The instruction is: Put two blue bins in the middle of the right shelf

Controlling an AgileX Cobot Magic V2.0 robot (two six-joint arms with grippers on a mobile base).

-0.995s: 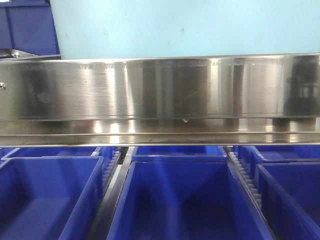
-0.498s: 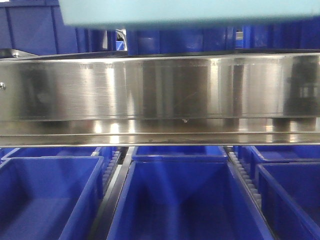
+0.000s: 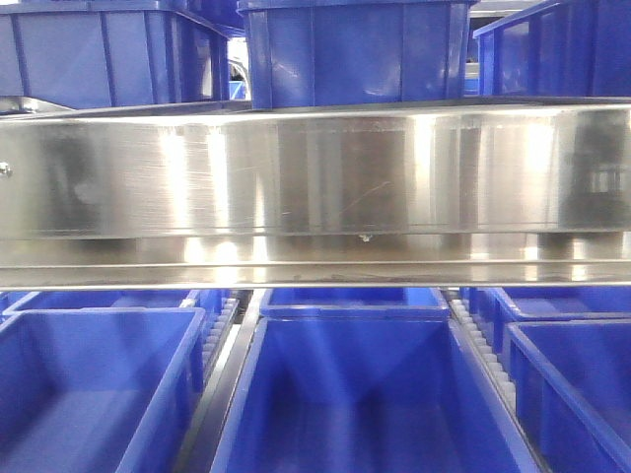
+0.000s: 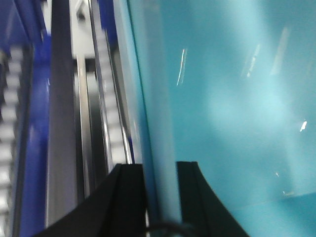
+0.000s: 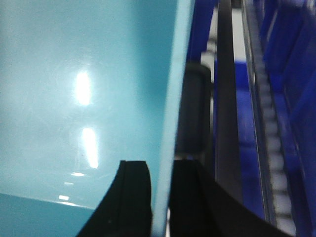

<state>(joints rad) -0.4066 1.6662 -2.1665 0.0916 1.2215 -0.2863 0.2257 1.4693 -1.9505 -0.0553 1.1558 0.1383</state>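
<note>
Left gripper [image 4: 160, 172]: closed on the light blue bin [image 4: 237, 98]; one black finger [image 4: 129, 197] sits on each side of its wall.
Right gripper [image 5: 159, 174]: clamped on the same kind of thin wall of the light blue bin [image 5: 74, 98], with a black finger [image 5: 132, 197] on each face.
Bin position: held between my two grippers. Each wrist view shows its glossy wall filling most of the frame, with the rim edge running up from the fingers.
Beside bin, left wrist: a roller track [image 4: 106, 98] and dark rails run alongside, with dark blue plastic [image 4: 29, 148] further out. It is blurred.
Beside bin, right wrist: a black cylinder [image 5: 195, 108] sits just beside the bin wall. Past it are a roller strip [image 5: 269, 113] and dark blue bin walls [image 5: 291, 59].
Front view: a steel shelf rail [image 3: 315, 177] crosses the whole frame.
Above rail: three dark blue bins stand in a row, left [image 3: 99, 54], middle [image 3: 355, 49] and right [image 3: 562, 49].
Below rail: there are more dark blue bins, open tops up, left [image 3: 89, 384], middle [image 3: 365, 394] and right [image 3: 582, 384]. White rollers [image 3: 478, 345] run between them.
Which shelf level I am at: I cannot tell.
</note>
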